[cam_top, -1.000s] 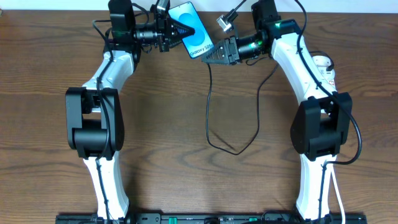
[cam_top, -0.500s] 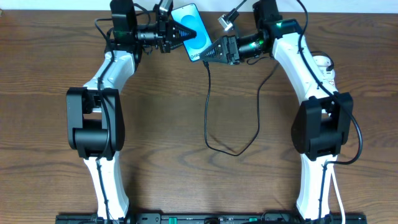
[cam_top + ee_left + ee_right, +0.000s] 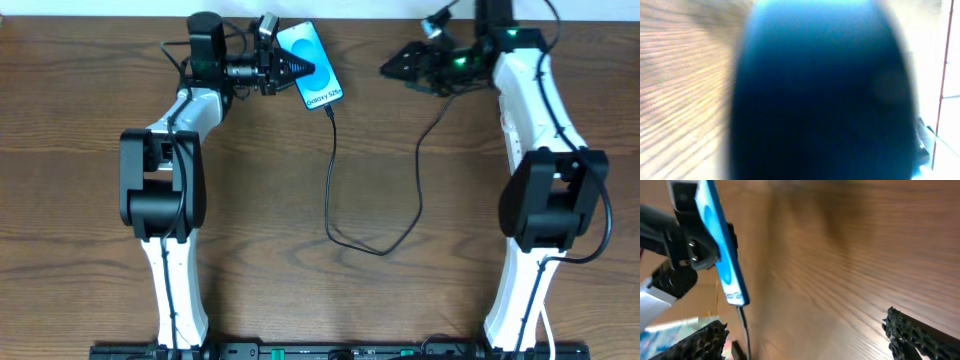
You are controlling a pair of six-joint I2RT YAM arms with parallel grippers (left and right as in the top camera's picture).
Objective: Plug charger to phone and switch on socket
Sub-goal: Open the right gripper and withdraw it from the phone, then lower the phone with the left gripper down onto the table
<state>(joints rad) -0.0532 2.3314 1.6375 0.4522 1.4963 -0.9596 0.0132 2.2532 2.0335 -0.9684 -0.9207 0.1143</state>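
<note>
My left gripper (image 3: 290, 68) is shut on the phone (image 3: 318, 80) at the back of the table, with the lit blue screen facing up. The charger (image 3: 330, 170) is a thin black cable, and its plug tip (image 3: 330, 107) sits in the phone's lower end. The right wrist view shows the phone (image 3: 720, 255) edge-on with the cable (image 3: 743, 330) hanging from it. My right gripper (image 3: 397, 66) stands open and empty to the right of the phone, apart from it; its fingers (image 3: 920, 335) are spread wide. A blurred dark blue phone (image 3: 820, 90) fills the left wrist view. The socket is hidden.
The charger cable loops across the middle of the wooden table (image 3: 250, 200), bottoms out at its slack bend (image 3: 378, 250) and climbs back toward the right arm (image 3: 530, 110). The left arm (image 3: 160, 170) stands on the left side.
My right gripper opened, let go of the plug end and drew back to the right. The cable stays in the phone. The left gripper and phone moved slightly lower.
</note>
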